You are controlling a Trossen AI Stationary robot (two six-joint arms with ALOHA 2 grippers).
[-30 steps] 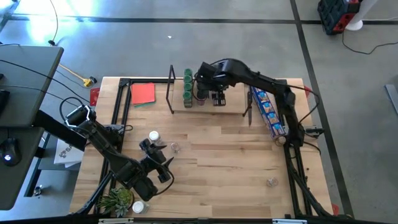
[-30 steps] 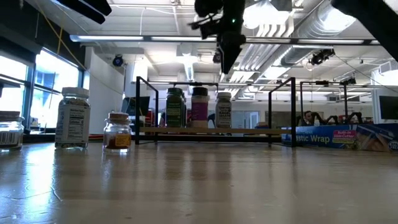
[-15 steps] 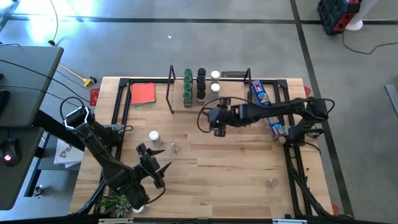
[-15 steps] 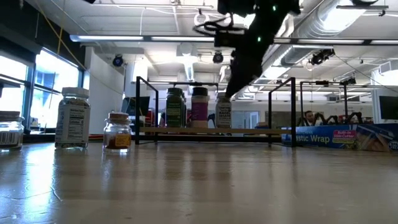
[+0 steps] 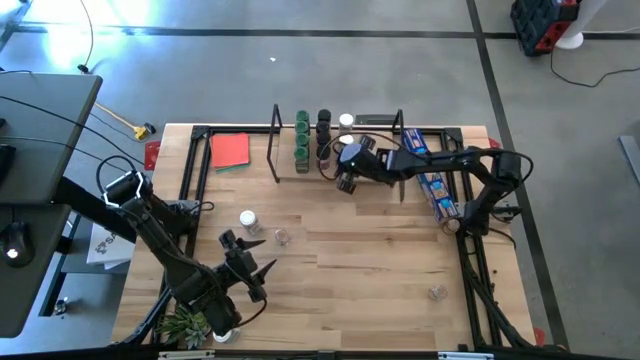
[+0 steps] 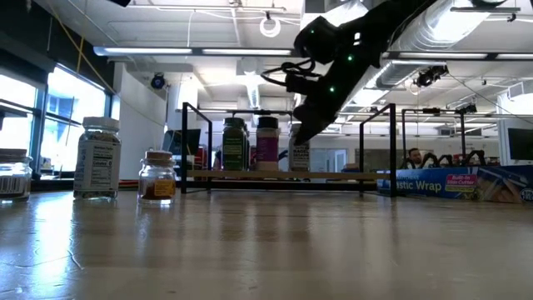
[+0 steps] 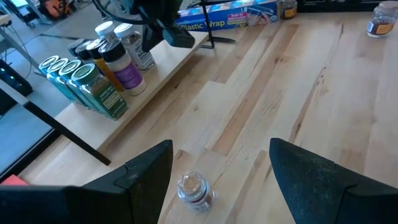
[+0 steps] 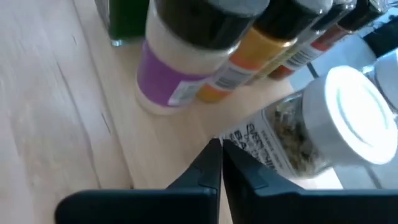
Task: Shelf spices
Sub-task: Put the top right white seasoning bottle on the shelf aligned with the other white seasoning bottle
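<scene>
The shelf (image 5: 340, 165) stands at the table's far side and holds rows of spices with green (image 5: 302, 137), black (image 5: 324, 130) and white (image 5: 346, 121) lids. My right gripper (image 5: 347, 182) is shut and slants down at the shelf's near edge. It is just in front of a white-lidded jar (image 8: 329, 124). My left gripper (image 7: 221, 180) hangs open above a small clear jar (image 7: 194, 190) that stands on the table (image 5: 380, 250). A white-lidded jar (image 5: 247, 218) stands beside the small clear jar (image 5: 282, 237). My right gripper's shut fingertips (image 8: 217, 149) are close to the label of the white-lidded jar and to the shelf board (image 8: 180, 137). I cannot tell whether they touch either.
A red square (image 5: 230, 150) lies left of the shelf, and a blue packet (image 5: 430, 178) lies to its right. One jar (image 5: 437, 292) stands near the right front. A plant (image 5: 185, 325) and another jar (image 5: 222, 332) are at the front left corner.
My right gripper has left its place above the shelf's jars and swung out toward the near edge. It has then come down low and back to the shelf's near edge. It has tipped more level and shut its fingers. The jars on the shelf have stayed put.
</scene>
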